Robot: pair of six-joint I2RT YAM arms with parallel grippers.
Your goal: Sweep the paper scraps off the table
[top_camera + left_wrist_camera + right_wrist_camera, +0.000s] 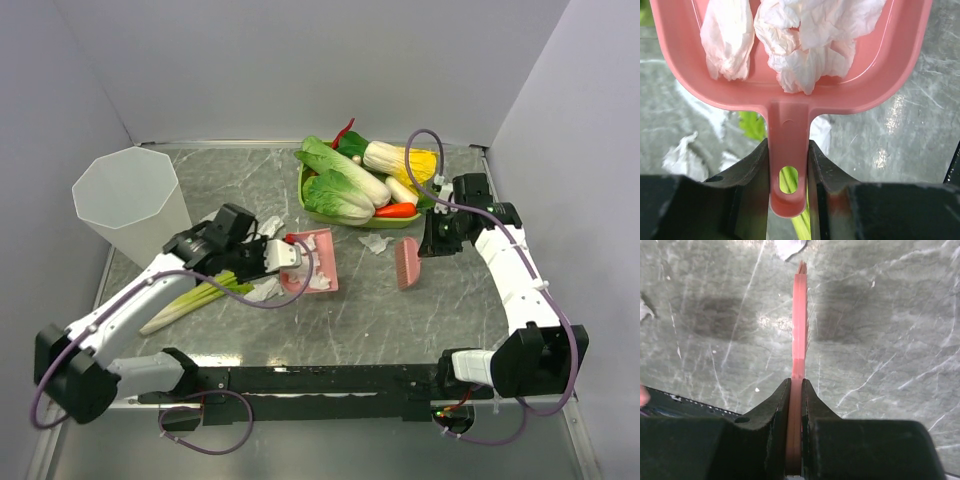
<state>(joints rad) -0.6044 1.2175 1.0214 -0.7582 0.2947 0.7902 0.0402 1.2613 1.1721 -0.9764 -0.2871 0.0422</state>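
Observation:
My left gripper (280,256) (788,150) is shut on the handle of a pink dustpan (312,262) (790,100), which it holds over the grey-green marble table (400,320). Crumpled white paper scraps (800,45) lie inside the pan. More scraps lie on the table beside the pan (265,290) (685,157), behind it (270,228), and near the tray (375,243) (789,246). My right gripper (427,245) (796,385) is shut on a pink brush (408,263) (799,315), bristles down near the table, just right of that scrap.
A white-stemmed green celery (195,298) lies under my left arm. A tall translucent white bin (130,200) stands at the back left. A green tray (310,205) of toy vegetables sits at the back centre. Walls close in on three sides.

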